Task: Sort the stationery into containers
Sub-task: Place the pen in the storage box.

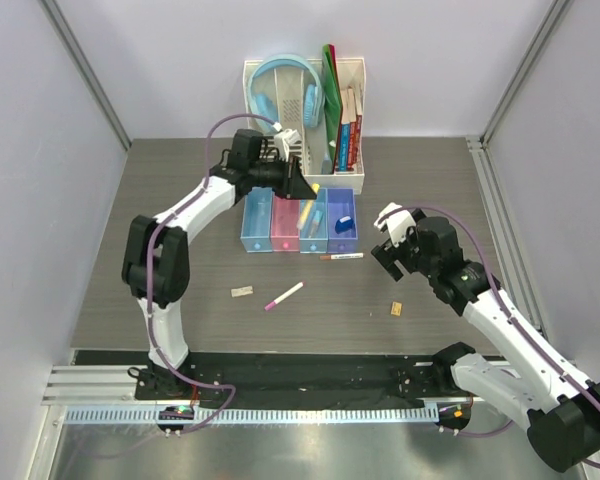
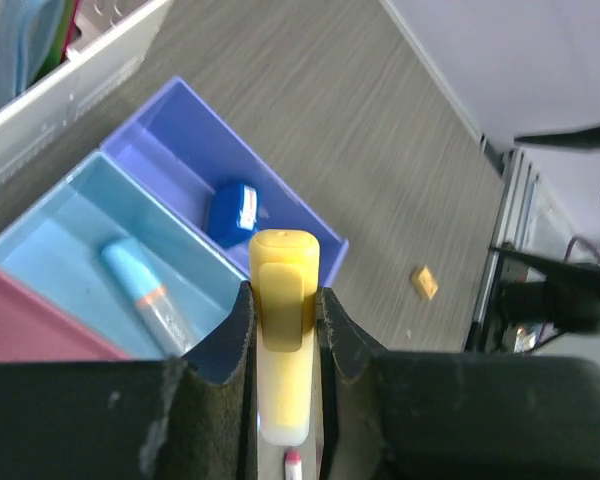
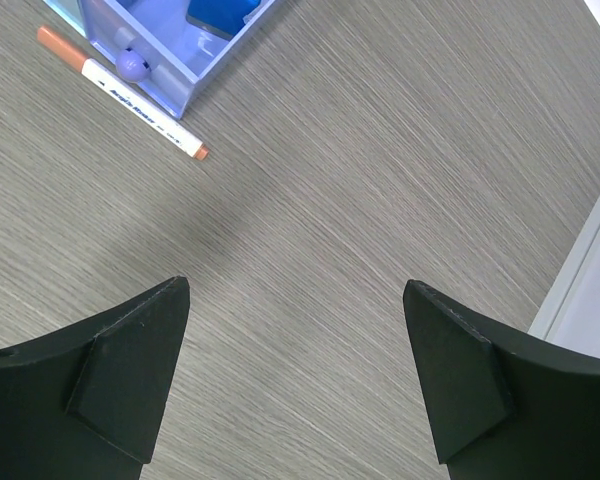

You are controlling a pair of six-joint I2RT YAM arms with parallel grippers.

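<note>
My left gripper (image 1: 302,192) is shut on the yellow highlighter (image 1: 307,211) and holds it above the light-blue bin (image 1: 314,238), one of a joined row of bins: blue (image 1: 257,222), pink (image 1: 284,224), light blue and purple (image 1: 342,238). In the left wrist view the highlighter (image 2: 283,300) stands between the fingers over the light-blue bin (image 2: 60,235), which holds a light-blue pen (image 2: 145,296). A blue block (image 2: 232,212) lies in the purple bin (image 2: 165,125). My right gripper (image 1: 383,238) is open and empty (image 3: 298,370). The white marker (image 1: 340,257) lies in front of the bins.
A pink-tipped pen (image 1: 283,296) and a tan block (image 1: 242,292) lie on the table in front of the bins. Another tan block (image 1: 395,309) lies near the right arm. The white organiser (image 1: 358,75) with headphones (image 1: 280,88) and books (image 1: 346,125) stands behind the bins.
</note>
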